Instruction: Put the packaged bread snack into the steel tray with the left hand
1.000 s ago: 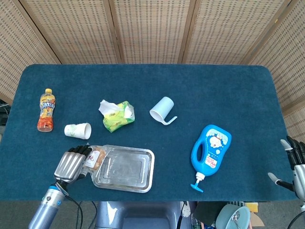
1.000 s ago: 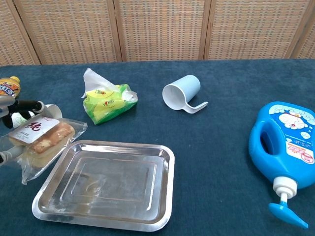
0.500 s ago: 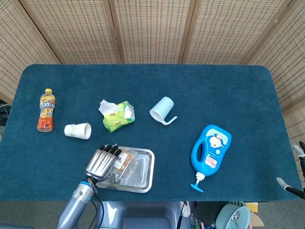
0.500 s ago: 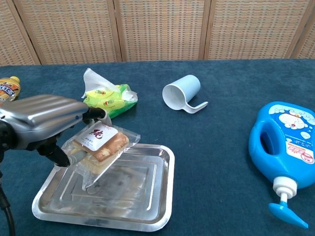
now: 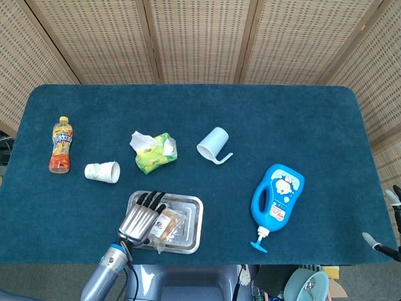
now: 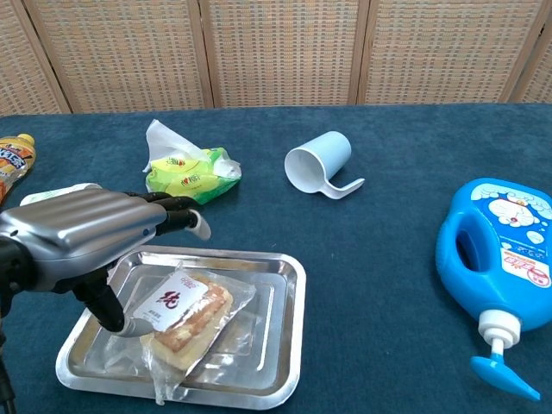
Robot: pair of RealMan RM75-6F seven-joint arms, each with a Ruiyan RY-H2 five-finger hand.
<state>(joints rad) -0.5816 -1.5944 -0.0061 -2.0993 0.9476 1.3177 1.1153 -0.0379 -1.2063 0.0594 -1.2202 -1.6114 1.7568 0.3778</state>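
Note:
The packaged bread snack (image 5: 164,224) (image 6: 185,315), a clear wrapper with a white label, lies tilted inside the steel tray (image 5: 188,200) (image 6: 293,328) near the table's front edge. My left hand (image 5: 141,213) (image 6: 86,237) hovers over the tray's left half, its fingers stretched out flat above the tray. The thumb hangs down by the wrapper's left end; whether it touches is unclear. Nothing is gripped. Of my right hand (image 5: 385,241) only spread fingertips show at the far right edge of the head view, holding nothing.
Behind the tray lie a paper cup (image 5: 102,171), a green tissue pack (image 5: 155,150) (image 6: 190,177) and a tipped pale mug (image 5: 214,144) (image 6: 319,162). An orange drink bottle (image 5: 61,144) (image 6: 13,155) is far left. A blue pump bottle (image 5: 277,199) (image 6: 500,259) lies right.
My left hand carried the bread snack from left of the tray over it, lowered it in and spread its fingers. The right hand moved mostly out of view.

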